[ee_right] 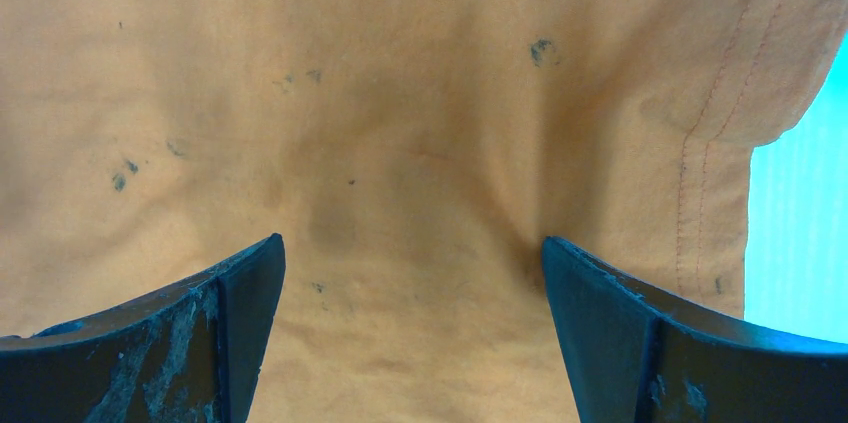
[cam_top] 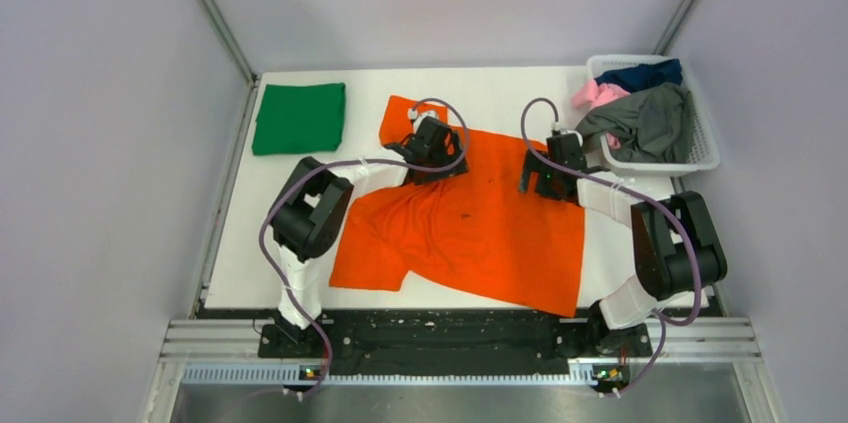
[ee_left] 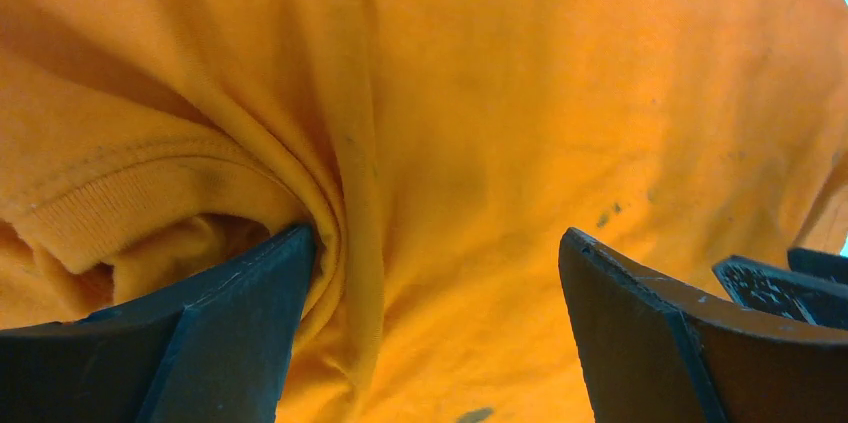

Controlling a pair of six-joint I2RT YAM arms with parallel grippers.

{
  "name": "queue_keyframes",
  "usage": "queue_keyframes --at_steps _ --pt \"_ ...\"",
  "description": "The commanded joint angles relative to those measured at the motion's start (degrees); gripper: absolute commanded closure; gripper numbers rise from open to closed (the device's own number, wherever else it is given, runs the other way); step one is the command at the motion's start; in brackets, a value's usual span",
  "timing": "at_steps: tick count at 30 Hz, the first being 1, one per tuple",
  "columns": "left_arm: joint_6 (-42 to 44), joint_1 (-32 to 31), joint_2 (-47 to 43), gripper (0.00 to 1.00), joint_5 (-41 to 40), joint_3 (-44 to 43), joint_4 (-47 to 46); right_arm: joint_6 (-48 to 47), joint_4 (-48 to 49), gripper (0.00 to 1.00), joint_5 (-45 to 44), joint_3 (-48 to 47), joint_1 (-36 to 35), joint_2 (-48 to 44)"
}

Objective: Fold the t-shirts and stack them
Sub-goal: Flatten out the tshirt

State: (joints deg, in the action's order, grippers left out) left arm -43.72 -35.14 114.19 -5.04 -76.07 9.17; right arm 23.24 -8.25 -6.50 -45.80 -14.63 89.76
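Observation:
The orange t-shirt lies spread and rumpled over the middle of the white table, one sleeve up at the far side. My left gripper stands open, pressed down on its upper left part; in the left wrist view the orange t-shirt bunches in a fold against the left finger. My right gripper is open too, tips resting on the shirt's upper right edge, flat speckled orange cloth between them. A folded green t-shirt lies at the far left. Grey, pink and navy shirts sit in the basket.
The white lattice basket stands at the table's far right corner, close beside my right gripper. Grey walls and metal frame posts close in the table on three sides. The arm bases are on a black rail at the near edge.

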Motion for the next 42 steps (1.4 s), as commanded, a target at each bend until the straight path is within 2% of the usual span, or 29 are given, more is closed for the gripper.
queue_keyframes --at_steps 1,8,14,18,22,30,33,36,39,42 --pt "-4.97 -1.6 0.25 0.03 1.33 1.39 6.06 0.53 -2.52 0.01 -1.44 0.55 -0.42 -1.46" --pt "-2.0 -0.43 -7.44 0.01 -11.68 2.34 11.49 -0.25 -2.66 0.01 -2.5 0.36 -0.35 -1.55" --pt "-4.07 9.47 -5.39 0.01 -8.78 8.01 13.41 -0.97 -3.46 0.01 -3.95 -0.03 -0.4 -1.56" --pt "-6.52 13.62 -9.41 0.01 -10.98 14.38 12.9 -1.31 -3.48 0.01 -4.43 -0.64 -0.4 -1.01" --pt "-9.12 14.54 -14.72 0.01 -14.48 16.8 16.44 -1.35 -3.42 0.01 -4.48 -1.74 -0.38 0.48" --pt "-17.16 14.5 -25.21 0.01 -27.62 18.6 30.78 -1.46 -3.64 0.01 -5.23 -3.02 -0.39 1.24" --pt "-16.1 14.71 -28.68 0.01 -27.54 18.92 29.51 -1.84 -3.59 0.01 -4.7 -3.52 -0.38 0.74" --pt "-11.2 15.08 -30.12 0.01 -24.08 18.68 22.93 -2.68 -3.61 0.01 -4.53 -3.76 -0.39 -0.13" --pt "-5.47 16.75 -27.48 0.01 -17.5 17.62 15.25 -3.38 -3.42 0.01 -4.4 -3.75 -0.38 -0.94" --pt "-1.06 19.46 -21.92 0.02 -12.86 13.52 11.85 -4.71 -3.33 0.01 -4.02 -3.68 -0.39 -1.36"
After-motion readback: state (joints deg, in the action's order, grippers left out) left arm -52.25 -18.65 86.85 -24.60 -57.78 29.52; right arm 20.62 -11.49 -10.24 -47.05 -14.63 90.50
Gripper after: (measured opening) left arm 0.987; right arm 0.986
